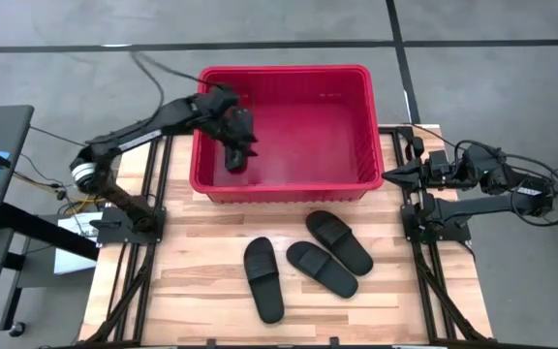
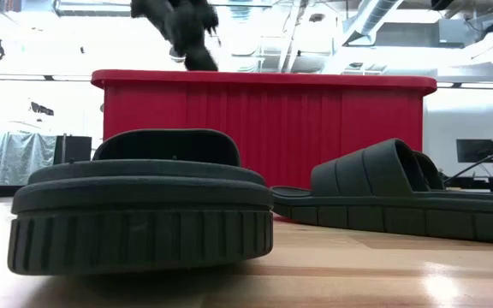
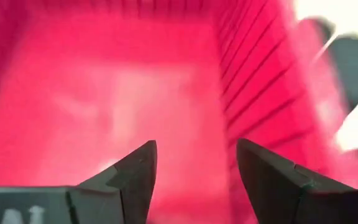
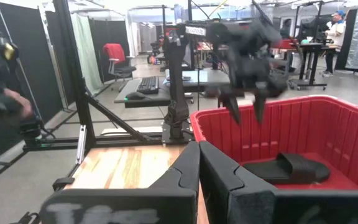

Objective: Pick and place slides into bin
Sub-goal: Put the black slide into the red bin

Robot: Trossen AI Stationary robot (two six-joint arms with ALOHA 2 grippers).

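The red bin [image 1: 356,107] stands at the table's far middle. My left gripper [image 1: 238,145] hangs open and empty over the bin's left part, fingers pointing down; it also shows in the right wrist view [image 4: 244,112]. One black slide [image 4: 288,168] lies flat on the bin's floor below it. Three more black slides lie sole-down on the wooden table in front of the bin: one at the left [image 1: 263,279], one in the middle [image 1: 322,269] and one at the right [image 1: 339,241]. My right gripper [image 1: 391,175] is shut and empty beside the bin's near right corner.
The bin's near wall [image 2: 264,128] rises behind the slides on the table. Black frame rails run along the table's left [image 1: 143,223] and right [image 1: 434,262] sides. Bare wood lies near the table's front edge [image 1: 192,310].
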